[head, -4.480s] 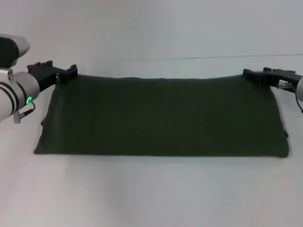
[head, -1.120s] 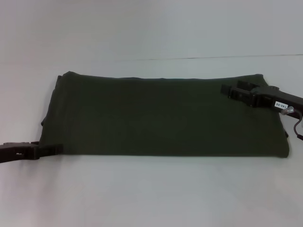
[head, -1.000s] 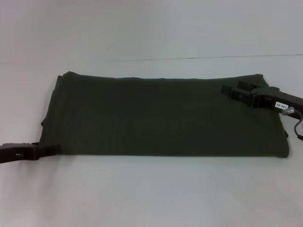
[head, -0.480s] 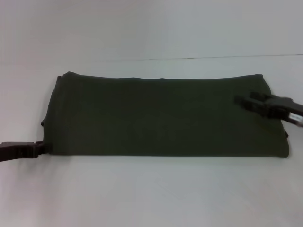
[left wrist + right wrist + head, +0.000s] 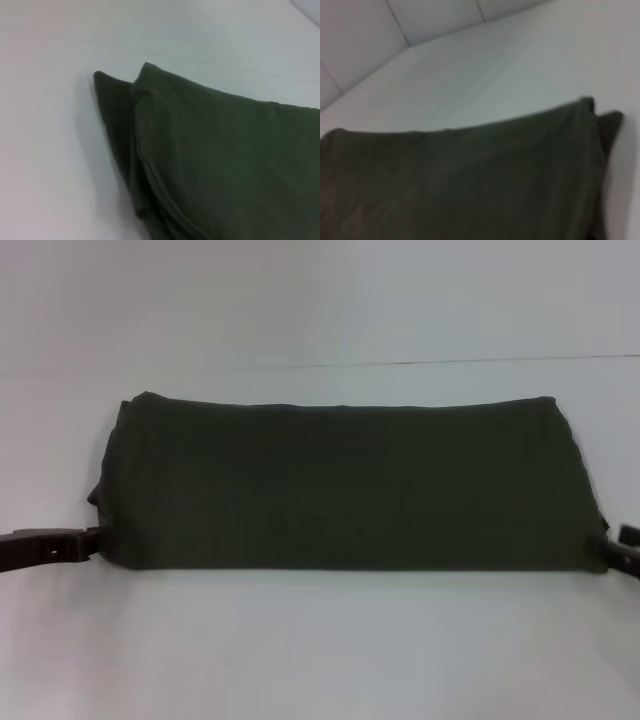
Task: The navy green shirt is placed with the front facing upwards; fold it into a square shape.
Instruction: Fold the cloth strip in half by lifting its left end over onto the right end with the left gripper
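1. On the white table (image 5: 320, 660), centred before the robot, the navy green shirt (image 5: 345, 485) lay as a wide folded band, its long axis running side to side. No lettering or collar showed; only plain dark cloth faced up.

2. Left gripper (image 5: 88, 540) sat low at the shirt's near left corner, tips at or just touching the cloth edge. The shirt lay to that gripper's inner side, toward the right arm.

3. Right gripper (image 5: 620, 545) sat at the near right corner, mostly cut off by the frame edge, close beside the cloth.

4. Both arms were about equally near their own ends; neither reached the middle.

5. Finger spread: left gripper nearly shut, right gripper wide open. This came from the head view; the wrist views showed no fingers. Whether cloth was pinched could not be told.

6. Left wrist view showed stacked layers (image 5: 145, 165) at that end, several folded edges one over another.

7. Judgement: to reach a square, one short end likely must be carried across along the long axis toward the other.
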